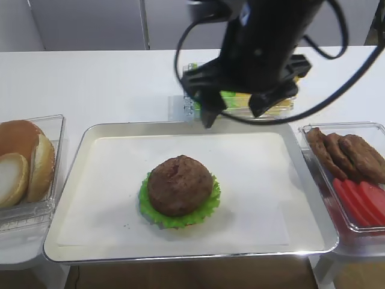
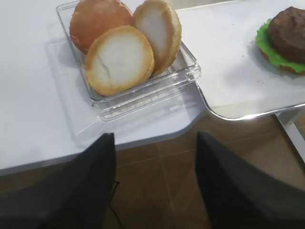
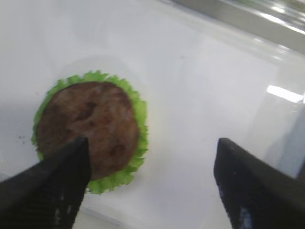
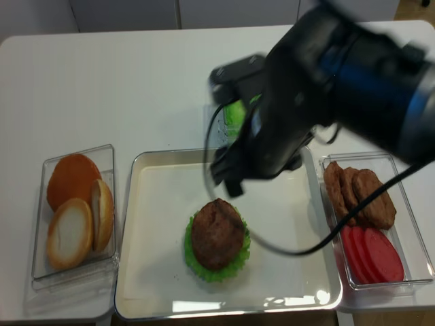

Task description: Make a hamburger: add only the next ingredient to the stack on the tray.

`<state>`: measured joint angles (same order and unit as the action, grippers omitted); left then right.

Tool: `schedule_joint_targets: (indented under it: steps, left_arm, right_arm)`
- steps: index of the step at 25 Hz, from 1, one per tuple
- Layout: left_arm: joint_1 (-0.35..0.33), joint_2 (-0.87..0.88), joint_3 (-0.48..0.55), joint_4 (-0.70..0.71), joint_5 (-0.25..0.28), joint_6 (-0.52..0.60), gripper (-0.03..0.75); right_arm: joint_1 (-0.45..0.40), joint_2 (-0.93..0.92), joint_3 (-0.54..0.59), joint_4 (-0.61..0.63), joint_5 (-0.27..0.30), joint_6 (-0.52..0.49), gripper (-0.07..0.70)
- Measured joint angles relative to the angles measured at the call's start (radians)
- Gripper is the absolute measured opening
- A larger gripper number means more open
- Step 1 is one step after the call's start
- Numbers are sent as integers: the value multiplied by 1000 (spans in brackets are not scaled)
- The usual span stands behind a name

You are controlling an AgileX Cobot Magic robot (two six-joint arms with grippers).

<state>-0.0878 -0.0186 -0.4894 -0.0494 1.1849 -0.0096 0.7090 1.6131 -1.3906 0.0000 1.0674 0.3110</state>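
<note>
A silver metal tray (image 1: 84, 150) lined with white paper sits at the middle of a white table. Near its centre is the stack (image 1: 179, 191): a frilly green lettuce rim with a dark brown meat patty (image 1: 179, 183) lying flat on top, roughly centred, lettuce showing all the way round. By the look of it, the patty is already placed.

The right gripper (image 1: 237, 111) hangs above the far edge of the tray, clear of the stack. In the right wrist view its two black fingers (image 3: 52, 186) stand wide apart with nothing between them, the patty visible below and to one side. The left gripper (image 2: 155, 186) waits off the near left corner of the table, its dark fingers spread and empty, above bare floor.

To the left of the tray, a clear plastic box (image 1: 51, 208) holds tan bun halves (image 1: 24, 159). To the right, another clear box (image 1: 361, 226) holds spare patties (image 1: 349, 153) and red tomato slices (image 1: 361, 201). A container of yellow cheese slices (image 1: 283, 105) sits behind the tray, mostly hidden by the arm.

To finish this step well, the right arm probably needs to lift straight up and away, keeping its fingers clear of the lettuce so the stack stays level and unshifted.
</note>
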Motion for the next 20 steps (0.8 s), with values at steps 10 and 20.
schedule_joint_targets:
  steps: [10,20]
  left_arm:
    - [0,0,0,0,0,0,402]
    - [0,0,0,0,0,0,402]
  right_arm:
    - [-380,-166,107,112,44,-121,561]
    - [-522,-580,365,147,40,-164,560]
